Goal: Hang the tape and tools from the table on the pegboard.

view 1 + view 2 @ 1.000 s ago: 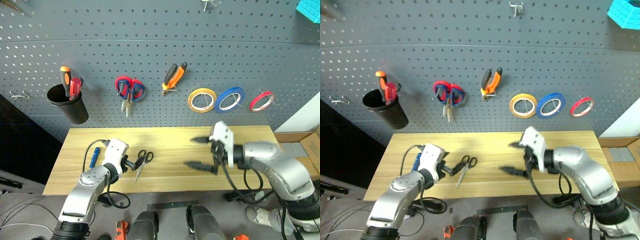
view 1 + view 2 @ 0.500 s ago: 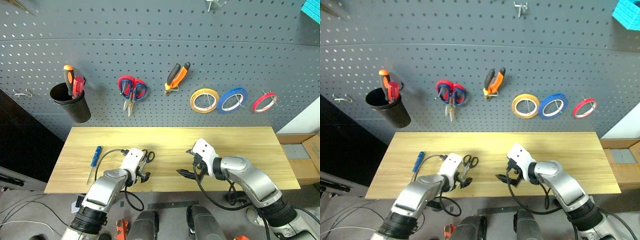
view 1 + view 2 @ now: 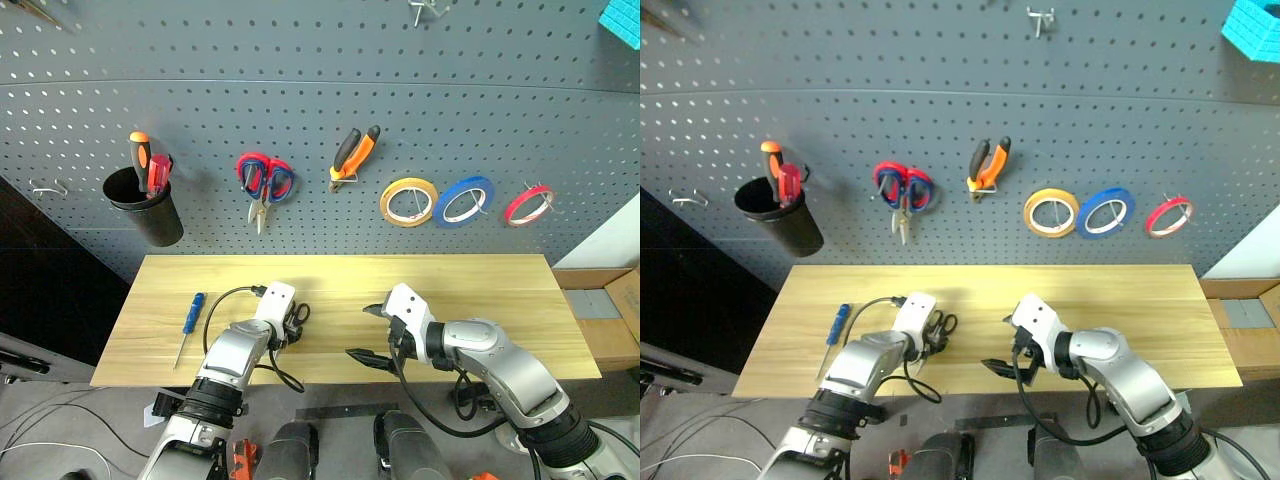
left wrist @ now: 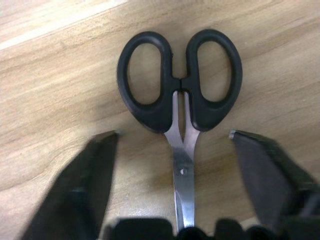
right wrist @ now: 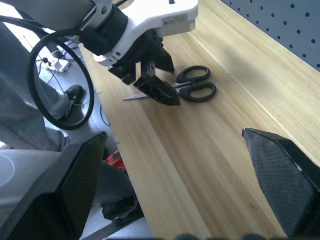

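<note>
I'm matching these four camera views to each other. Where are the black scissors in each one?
Left eye view: scissors on the table, under the left gripper.
Right eye view: same spot.
Left wrist view: centre, between the fingers.
Right wrist view: upper middle.
Shared landmark: the left gripper straddling the blades.

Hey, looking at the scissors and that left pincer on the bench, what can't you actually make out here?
- Scissors: blade tips, left wrist view, hidden under the left pincer base at the edge.
- Scissors blades, eye views: covered by the left pincer.
- Whether the fingers touch the table: not clear; they straddle the blades without touching them.
- Blue-handled screwdriver: tip too small to read, eye views.
- Black cup: hides the lower parts of its screwdrivers.
</note>
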### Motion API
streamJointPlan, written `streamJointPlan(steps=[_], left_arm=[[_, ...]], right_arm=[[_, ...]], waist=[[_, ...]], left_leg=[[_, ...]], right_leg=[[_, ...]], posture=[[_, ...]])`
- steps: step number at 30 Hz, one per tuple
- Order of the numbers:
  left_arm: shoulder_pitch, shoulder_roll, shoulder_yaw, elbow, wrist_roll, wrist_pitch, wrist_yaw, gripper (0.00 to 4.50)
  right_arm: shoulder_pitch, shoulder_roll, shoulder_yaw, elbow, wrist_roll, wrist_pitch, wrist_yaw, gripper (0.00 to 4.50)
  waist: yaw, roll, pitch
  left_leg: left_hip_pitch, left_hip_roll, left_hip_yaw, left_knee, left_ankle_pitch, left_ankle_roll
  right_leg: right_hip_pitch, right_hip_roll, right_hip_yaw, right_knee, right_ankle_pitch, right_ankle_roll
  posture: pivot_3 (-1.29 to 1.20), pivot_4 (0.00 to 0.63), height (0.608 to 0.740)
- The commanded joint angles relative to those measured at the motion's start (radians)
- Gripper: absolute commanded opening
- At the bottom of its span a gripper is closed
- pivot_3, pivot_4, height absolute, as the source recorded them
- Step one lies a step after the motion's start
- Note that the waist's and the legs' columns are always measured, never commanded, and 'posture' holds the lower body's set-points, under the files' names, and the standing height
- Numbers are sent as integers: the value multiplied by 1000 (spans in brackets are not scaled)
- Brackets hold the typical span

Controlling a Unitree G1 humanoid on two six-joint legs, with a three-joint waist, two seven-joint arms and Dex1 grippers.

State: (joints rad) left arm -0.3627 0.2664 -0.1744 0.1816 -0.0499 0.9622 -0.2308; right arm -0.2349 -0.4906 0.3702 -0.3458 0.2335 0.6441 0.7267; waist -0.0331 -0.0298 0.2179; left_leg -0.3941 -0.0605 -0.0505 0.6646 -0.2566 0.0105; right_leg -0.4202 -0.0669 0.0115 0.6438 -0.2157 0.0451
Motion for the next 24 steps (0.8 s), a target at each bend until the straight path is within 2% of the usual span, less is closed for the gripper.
streamJointPlan(steps=[1, 6, 7, 11, 13, 16, 18, 21, 24], left_arm=[[29, -7, -12, 20, 15, 53, 5, 2198], [64, 23, 16, -52, 7, 81, -5, 399], [79, 41, 32, -98, -2, 76, -19, 182], [142, 105, 59, -255, -16, 1, -62, 167], [221, 121, 119, -395, -64, -169, -117, 167], [314, 101, 217, -508, -149, -386, -189, 167], [393, 75, 289, -521, -165, -705, -231, 167], [423, 53, 327, -496, -144, -875, -207, 167], [419, 48, 326, -465, -102, -968, -180, 167]], right_arm=[[-10, -1, -30, -29, 8, -14, 3, 4500], [-25, 5, -35, -18, 7, -19, 7, 4500], [-31, 5, -37, -17, 9, -20, 9, 4500], [-47, 4, -51, -12, 21, -31, 29, 4500], [-54, 21, -80, -12, 65, -36, 55, 4500], [-64, 33, -100, -15, 105, -48, 86, 4500], [-85, 49, -117, -24, 132, -69, 107, 4500], [-128, 74, -129, -18, 127, -109, 95, 4500], [-182, 99, -134, -10, 110, -143, 83, 4500]], waist=[[0, 1, -2], [-2, 4, -7], [-5, 4, -8], [-10, 4, -8], [-8, 4, -8], [2, 4, -8], [5, 4, -8], [6, 4, -8], [8, 4, -9]], left_leg=[[0, 0, 0, 0, 0, 0], [1, 0, 0, 0, 0, 0], [1, 0, 0, 0, 0, 0], [0, 0, 0, -1, 0, 0], [-1, 0, 0, -1, 0, 0], [-2, 0, -1, -1, 0, 0], [-3, 0, -1, -1, 0, 0], [-3, 0, -1, -2, 0, 0], [-3, 0, -1, -1, 0, 0]], right_leg=[[0, 0, 0, 0, 0, 0], [0, 0, 0, 0, 0, 0], [0, 0, 0, 0, 0, 0], [-1, 0, 1, 0, 0, 0], [-1, 0, 1, 0, 0, 0], [-2, -2, 3, -1, 0, 0], [-1, -2, 2, -2, 0, -1], [-1, -2, 2, -3, 0, -1], [-1, -2, 2, -2, 0, -1]], posture=[[-117, 197, 740], [-114, 186, 740], [-112, 184, 740], [-96, 175, 740], [-83, 170, 740], [-75, 167, 740], [-61, 164, 740], [-47, 161, 740], [-40, 156, 740]])
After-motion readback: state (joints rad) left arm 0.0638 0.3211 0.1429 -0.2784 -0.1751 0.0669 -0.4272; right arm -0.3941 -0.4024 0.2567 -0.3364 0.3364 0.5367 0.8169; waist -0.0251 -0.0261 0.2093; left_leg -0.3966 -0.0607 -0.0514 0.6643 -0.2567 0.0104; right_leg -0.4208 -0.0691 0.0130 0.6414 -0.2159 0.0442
